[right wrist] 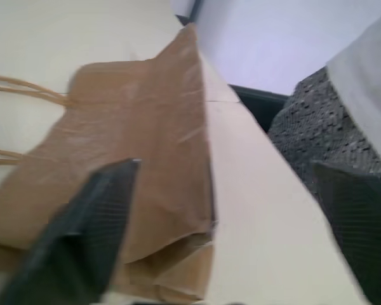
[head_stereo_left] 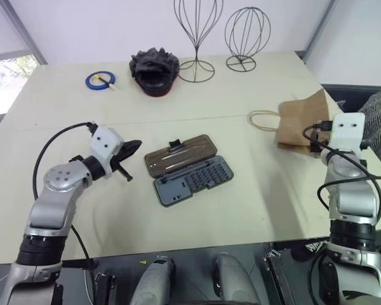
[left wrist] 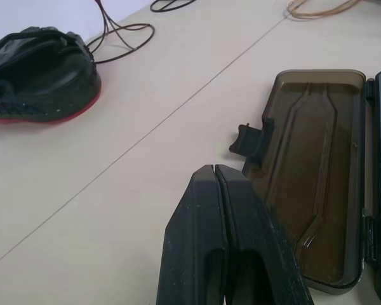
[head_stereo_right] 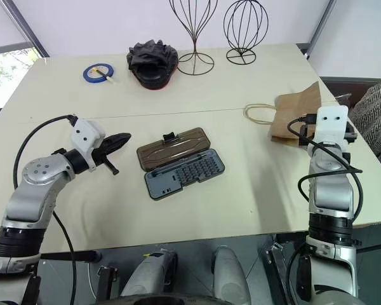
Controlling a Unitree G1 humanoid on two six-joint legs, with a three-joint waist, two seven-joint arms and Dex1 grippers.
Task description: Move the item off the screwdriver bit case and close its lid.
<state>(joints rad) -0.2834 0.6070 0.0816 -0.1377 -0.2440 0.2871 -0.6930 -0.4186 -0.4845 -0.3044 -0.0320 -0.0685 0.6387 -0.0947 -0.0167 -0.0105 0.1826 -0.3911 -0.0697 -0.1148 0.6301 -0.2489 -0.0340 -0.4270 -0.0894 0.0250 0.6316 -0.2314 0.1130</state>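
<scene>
Our left gripper (left wrist: 214, 175) hovers with its jaws pressed together, tips just beside the black latch tab (left wrist: 251, 141) on the smoky-brown translucent lid (left wrist: 311, 178), which lies flat and open on the pale surface (head_stereo_left: 114, 210). Hinged to that lid, the grey bit tray (head_stereo_left: 193, 181) with its rows of small bits completes the flat dark plastic screwdriver bit case (head_stereo_left: 187, 167), near the middle of the surface. Our right gripper (right wrist: 222, 235) has its jaws spread wide and holding nothing, just over the crumpled brown kraft paper bag (head_stereo_left: 301, 124), which lies near the surface's right edge, well apart from the case, its beige loop handles (head_stereo_left: 261, 121) pointing toward the case.
</scene>
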